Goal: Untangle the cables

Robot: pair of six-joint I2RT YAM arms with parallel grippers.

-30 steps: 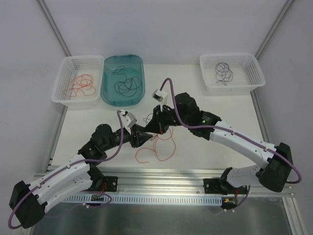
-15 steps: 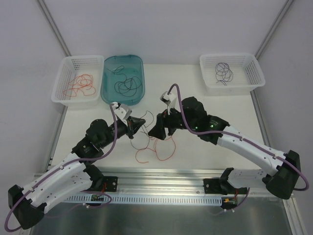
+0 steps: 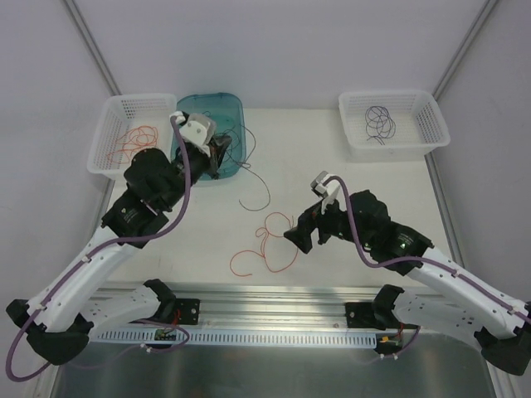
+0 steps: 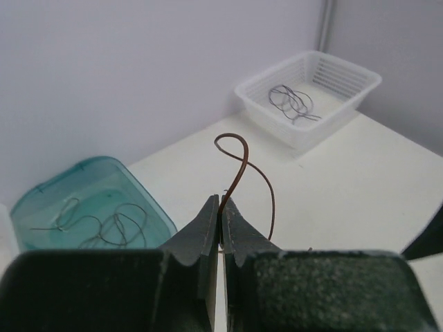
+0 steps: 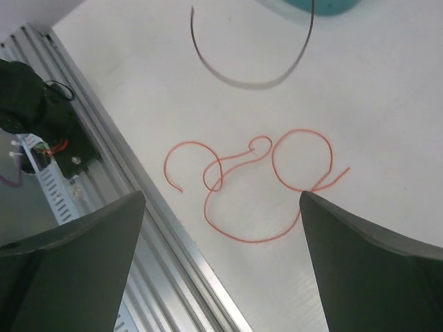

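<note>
White worktop, cables mostly sorted by colour.
- Teal oval plastic tub: black wires. Arm blocks them in top view, left wrist view shows them fine.
- Left white mesh basket: orange-red wires.
- Right white mesh basket: dark purple wires.
- Left gripper over tub edge, jaws clenched on dark thin wire. Pinch only visible from left wrist.
- Right gripper jaws released wide, above loose orange-red wire looped on worktop.

A robotics lab: plain white walls, aluminium rail, plastic baskets.
</note>
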